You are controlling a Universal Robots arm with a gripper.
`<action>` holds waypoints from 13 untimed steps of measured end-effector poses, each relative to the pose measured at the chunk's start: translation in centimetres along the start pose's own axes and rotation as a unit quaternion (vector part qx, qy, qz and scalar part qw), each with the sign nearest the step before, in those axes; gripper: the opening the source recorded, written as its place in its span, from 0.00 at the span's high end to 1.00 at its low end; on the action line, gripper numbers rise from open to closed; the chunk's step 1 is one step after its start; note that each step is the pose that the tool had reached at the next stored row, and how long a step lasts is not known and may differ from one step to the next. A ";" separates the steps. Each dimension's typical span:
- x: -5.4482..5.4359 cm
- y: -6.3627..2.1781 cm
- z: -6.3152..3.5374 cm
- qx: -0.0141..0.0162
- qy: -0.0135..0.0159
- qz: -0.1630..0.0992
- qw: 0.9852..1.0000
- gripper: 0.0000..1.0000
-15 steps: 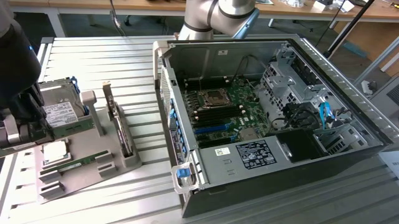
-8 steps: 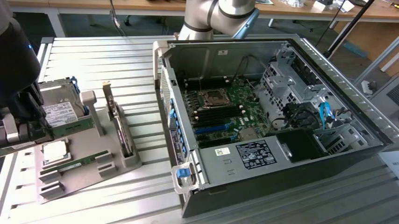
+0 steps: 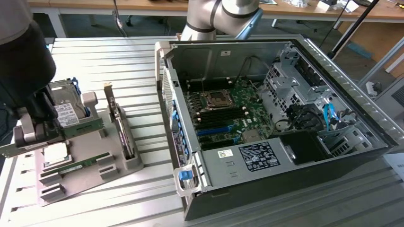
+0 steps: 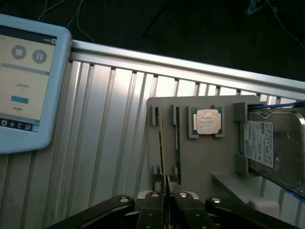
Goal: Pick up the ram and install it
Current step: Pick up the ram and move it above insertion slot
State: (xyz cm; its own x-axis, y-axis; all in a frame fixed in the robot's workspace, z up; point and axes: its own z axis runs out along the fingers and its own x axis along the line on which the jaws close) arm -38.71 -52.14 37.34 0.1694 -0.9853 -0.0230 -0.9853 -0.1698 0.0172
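The ram (image 3: pixel 82 125) is a thin green stick, seen edge-on in the wrist view (image 4: pixel 161 143). My gripper (image 3: pixel 37 136) (image 4: pixel 165 191) is shut on its middle, at the exterior view's left. The stick appears raised well over the grey parts tray (image 3: pixel 94 177) (image 4: pixel 205 162). A second green stick (image 3: pixel 82 165) (image 4: pixel 177 143) lies in a tray slot beside it. The open computer case (image 3: pixel 189 56) lies at the exterior view's right, apart from the gripper. Its motherboard (image 3: pixel 227 113) faces up, with dark memory slots below the processor socket.
The tray also holds a silver processor chip (image 4: pixel 207 120), a hard drive (image 4: pixel 276 143) and an upright card with a metal bracket (image 3: pixel 120 132). A tablet (image 4: pixel 24 81) lies on the ribbed metal table. The arm's dark bulk stands over the tray's far end.
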 end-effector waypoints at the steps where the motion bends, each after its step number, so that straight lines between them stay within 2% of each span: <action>1: 0.1 -0.46 -0.01 0.000 0.000 0.000 1.000 0.86; 7: 0.5 -2.83 -0.06 -0.002 0.000 0.000 1.000 0.86; 12: 0.9 -5.14 -0.11 -0.004 -0.001 0.000 1.000 0.86; 13: 1.0 -5.84 -0.12 -0.004 -0.001 0.000 1.000 0.86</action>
State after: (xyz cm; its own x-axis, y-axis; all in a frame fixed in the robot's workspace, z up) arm -32.78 -52.17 37.33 0.1692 -0.9853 -0.0246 -0.9851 -0.1698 0.0253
